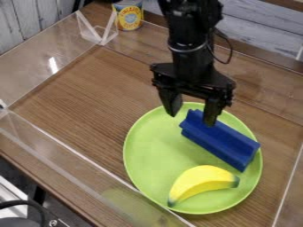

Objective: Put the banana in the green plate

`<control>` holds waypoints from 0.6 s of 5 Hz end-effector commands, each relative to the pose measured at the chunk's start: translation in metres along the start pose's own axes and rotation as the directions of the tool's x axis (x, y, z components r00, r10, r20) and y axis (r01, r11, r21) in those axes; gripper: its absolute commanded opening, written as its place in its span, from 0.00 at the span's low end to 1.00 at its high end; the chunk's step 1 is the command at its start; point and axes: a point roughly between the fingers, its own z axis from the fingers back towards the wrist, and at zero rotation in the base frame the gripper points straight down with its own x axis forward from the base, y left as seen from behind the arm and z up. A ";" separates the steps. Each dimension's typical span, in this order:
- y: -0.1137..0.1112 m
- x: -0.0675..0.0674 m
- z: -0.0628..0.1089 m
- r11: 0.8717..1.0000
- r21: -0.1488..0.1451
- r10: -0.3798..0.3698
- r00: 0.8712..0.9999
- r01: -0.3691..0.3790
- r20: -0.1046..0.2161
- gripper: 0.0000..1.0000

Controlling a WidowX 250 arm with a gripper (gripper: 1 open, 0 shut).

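Note:
The yellow banana (201, 183) lies inside the lime-green plate (148, 146), near its front edge. A blue ridged block (221, 141) rests on the plate's right half. My gripper (194, 104) hangs open over the plate's far rim, just above the block's upper end. Its two dark fingers (173, 98) point down with nothing between them. The banana lies well in front of the gripper, untouched.
Clear plastic walls (53, 142) fence the wooden table on the left and front. A yellow can (128, 15) stands at the back beyond the wall. Bare wood (83, 97) stretches left of the plate.

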 end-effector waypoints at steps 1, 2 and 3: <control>-0.003 0.008 0.001 1.000 -0.006 -0.007 0.999 0.007 0.035 1.00; -0.004 0.011 -0.004 1.000 -0.007 -0.010 0.999 0.011 0.035 1.00; -0.004 0.013 -0.007 1.000 -0.007 -0.015 0.999 0.015 0.034 1.00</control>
